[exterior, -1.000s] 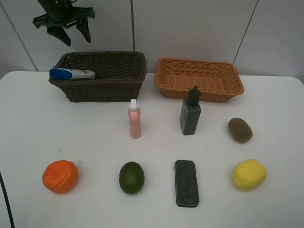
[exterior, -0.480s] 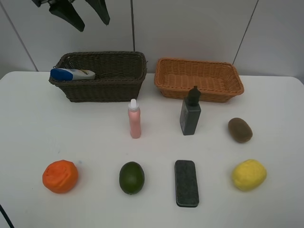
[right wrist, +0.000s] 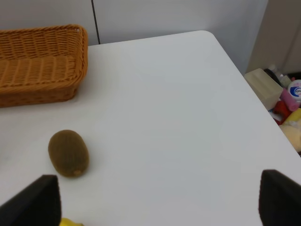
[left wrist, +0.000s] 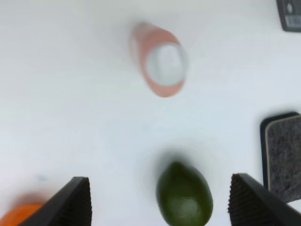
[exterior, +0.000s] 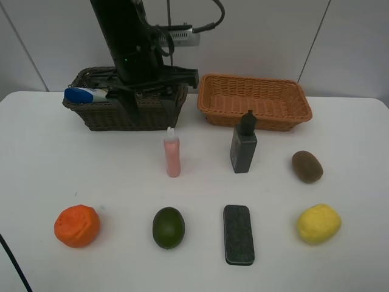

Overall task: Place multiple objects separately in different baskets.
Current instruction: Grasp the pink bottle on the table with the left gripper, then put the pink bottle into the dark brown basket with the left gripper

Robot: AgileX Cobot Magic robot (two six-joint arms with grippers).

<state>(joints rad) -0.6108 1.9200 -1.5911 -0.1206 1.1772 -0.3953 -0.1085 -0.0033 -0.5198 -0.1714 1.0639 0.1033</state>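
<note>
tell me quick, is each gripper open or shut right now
Left gripper: open, holding nothing.
Right gripper: open, holding nothing.

Open along left edge of desk (exterior: 36, 152) and at far right corner. Blocked at far edge by brown basket (exterior: 97, 115) and tan basket (exterior: 261, 121), mid-desk by upright pink bottle (exterior: 172, 155) and grey bottle (exterior: 244, 149).

Kiwi (exterior: 307, 166) behind lemon (exterior: 318, 224); avocado (exterior: 168, 227) left of eraser block (exterior: 238, 234).

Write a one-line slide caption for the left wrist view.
Open left tool above the table, looking down on the upright pink bottle, green avocado, eraser block and an edge of the orange.
</note>
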